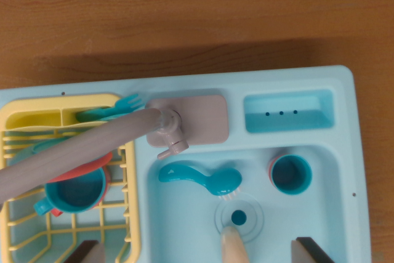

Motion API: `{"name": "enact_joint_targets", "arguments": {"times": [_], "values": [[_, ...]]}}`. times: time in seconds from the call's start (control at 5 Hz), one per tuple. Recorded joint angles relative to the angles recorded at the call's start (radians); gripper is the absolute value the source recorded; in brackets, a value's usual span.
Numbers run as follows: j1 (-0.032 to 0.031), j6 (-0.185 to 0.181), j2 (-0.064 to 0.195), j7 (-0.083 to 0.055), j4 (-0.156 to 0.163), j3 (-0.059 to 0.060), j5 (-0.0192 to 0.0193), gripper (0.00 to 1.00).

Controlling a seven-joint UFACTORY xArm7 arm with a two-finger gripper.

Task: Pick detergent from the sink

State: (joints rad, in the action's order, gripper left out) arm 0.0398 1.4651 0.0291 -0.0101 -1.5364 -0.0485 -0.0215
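I look straight down on a light blue toy sink [345,152]. In its basin, a beige rounded object [234,246] pokes in from the bottom edge just below the drain [239,217]; it looks like the detergent bottle, but most of it is cut off. My gripper [198,252] is open, and only its two dark fingertips [311,250] show at the bottom corners. The beige object lies between them, nearer the wrist view's right finger. Nothing is held.
A teal dish brush [200,178] lies in the basin above the drain, and a teal and pink cup [289,173] stands at its right. The grey faucet [92,146] swings out over a yellow dish rack [132,214] holding a teal cup, fork and plate. Wooden tabletop [197,10] lies beyond.
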Motion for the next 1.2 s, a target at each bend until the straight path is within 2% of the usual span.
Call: {"name": "enact_joint_targets", "arguments": {"times": [0.2, 0.4, 0.6, 0.8, 1.0, 1.2], "values": [[0.0002, -0.028, -0.002, -0.014, 0.028, -0.003, -0.0051, 0.0], [0.0002, -0.028, -0.002, -0.014, 0.028, -0.003, -0.0051, 0.0], [0.0004, -0.059, -0.003, -0.031, 0.059, -0.005, -0.0108, 0.0], [0.0004, -0.059, -0.003, -0.031, 0.059, -0.005, -0.0108, 0.0], [0.0007, -0.093, -0.005, -0.049, 0.094, -0.009, -0.0171, 0.0], [0.0007, -0.093, -0.005, -0.049, 0.094, -0.009, -0.0171, 0.0]]}}
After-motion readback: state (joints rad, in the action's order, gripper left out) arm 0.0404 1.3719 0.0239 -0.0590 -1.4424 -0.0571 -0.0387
